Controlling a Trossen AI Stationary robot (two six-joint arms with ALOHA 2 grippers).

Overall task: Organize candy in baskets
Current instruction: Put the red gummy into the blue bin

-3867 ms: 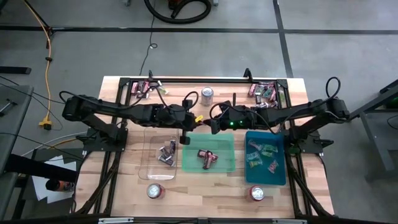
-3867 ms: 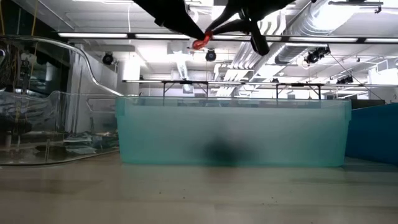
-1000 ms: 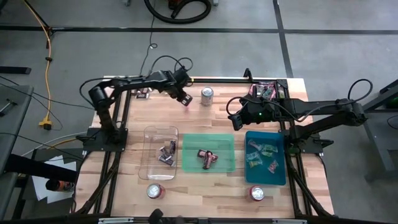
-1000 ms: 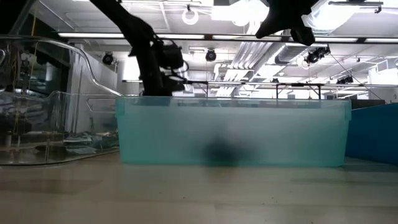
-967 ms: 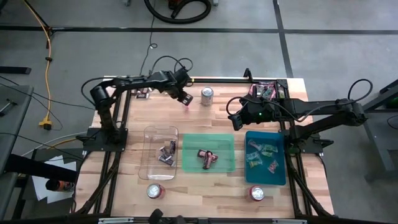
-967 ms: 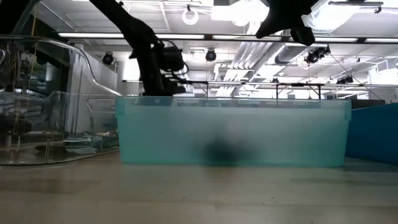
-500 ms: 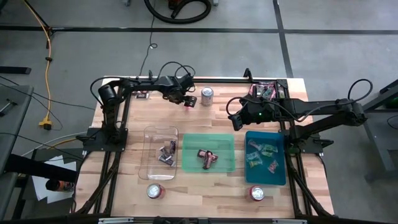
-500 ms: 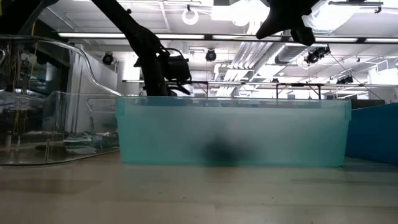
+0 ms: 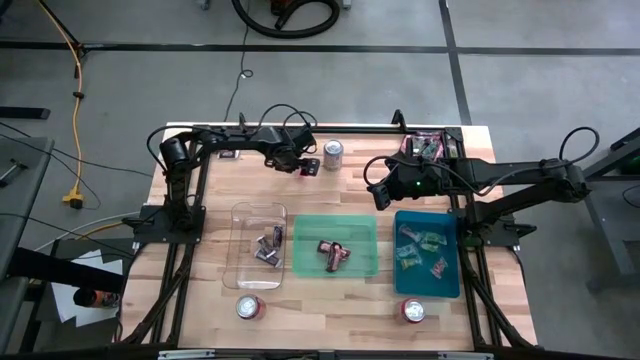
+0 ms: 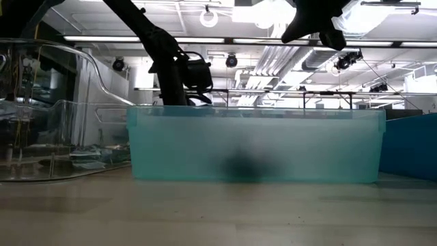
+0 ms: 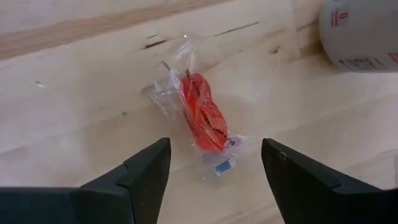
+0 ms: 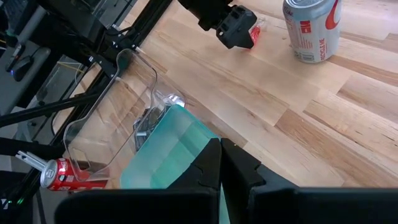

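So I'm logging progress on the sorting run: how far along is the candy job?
Partly done. Dark-wrapped sweets lie in the clear basket, maroon ones in the green basket, light ones in the teal basket. In hand: the left gripper stands open over a red candy on the bare wood beside a silver can, nothing gripped. The right gripper waits shut. Left: candy piles at the far corners.

Left arm: we see it stretched far across, left gripper [image 9: 309,166] low, fingers [image 11: 146,171] spread wide with nothing between them | Right arm: bent inward, right gripper [image 9: 378,197] raised, fingers [image 12: 214,165] pressed together, seemingly empty.
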